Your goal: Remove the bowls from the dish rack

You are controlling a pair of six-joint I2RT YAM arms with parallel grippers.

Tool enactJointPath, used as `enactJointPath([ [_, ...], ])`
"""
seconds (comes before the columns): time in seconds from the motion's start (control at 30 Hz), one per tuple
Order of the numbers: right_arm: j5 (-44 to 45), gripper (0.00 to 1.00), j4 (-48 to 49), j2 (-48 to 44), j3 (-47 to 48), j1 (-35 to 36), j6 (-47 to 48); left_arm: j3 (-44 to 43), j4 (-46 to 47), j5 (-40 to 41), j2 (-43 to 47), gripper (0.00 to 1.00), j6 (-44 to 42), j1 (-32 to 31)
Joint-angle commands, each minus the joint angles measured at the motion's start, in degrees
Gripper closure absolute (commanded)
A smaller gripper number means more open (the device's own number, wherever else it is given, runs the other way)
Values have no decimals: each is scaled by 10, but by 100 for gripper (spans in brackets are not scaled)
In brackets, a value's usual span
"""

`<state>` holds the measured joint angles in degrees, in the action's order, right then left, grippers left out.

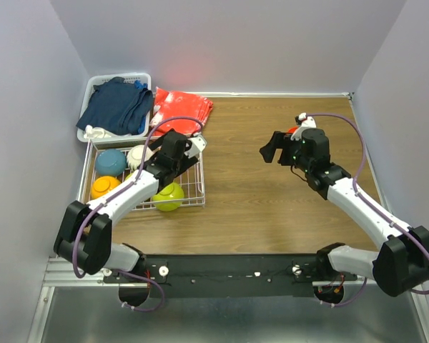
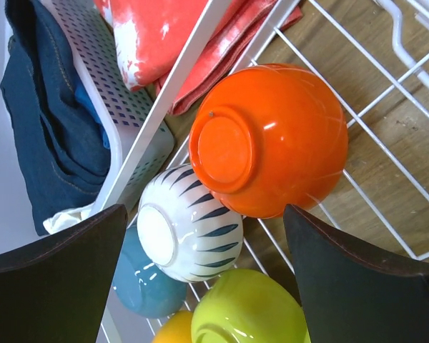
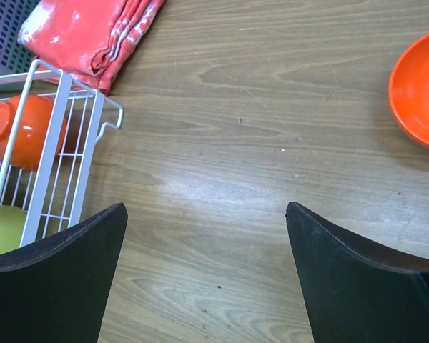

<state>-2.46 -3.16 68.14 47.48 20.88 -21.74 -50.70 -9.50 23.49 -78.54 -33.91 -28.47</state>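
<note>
- Plainly, the left gripper [image 2: 204, 214] is spread wide with nothing held; an upturned orange bowl [image 2: 272, 139] is framed between its fingers.
- Against that bowl, a white bowl [image 2: 189, 232] is tipped on its side, with a blue bowl [image 2: 146, 286], a green bowl [image 2: 247, 311] and a yellow bowl [image 2: 175, 332] packed beside it, all inside the rack [image 2: 170, 100].
- The right gripper [image 3: 205, 207] is likewise held fully open and empty over the table [image 3: 222, 143].
- A second orange bowl [image 3: 422, 93] is seen upright on the wood, well apart from the rack.
</note>
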Motion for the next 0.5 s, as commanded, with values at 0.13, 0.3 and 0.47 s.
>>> enactJointPath([
  [0.13,44,0,-11,-3,7,16,16,13,12,-78,-20,1,-58,10],
  [0.3,47,0,-11,-1,5,16,17,22,11,-86,-27,1,-81,10],
  [0.47,47,0,-8,3,4,16,19,13,15,-85,-45,1,-77,10],
])
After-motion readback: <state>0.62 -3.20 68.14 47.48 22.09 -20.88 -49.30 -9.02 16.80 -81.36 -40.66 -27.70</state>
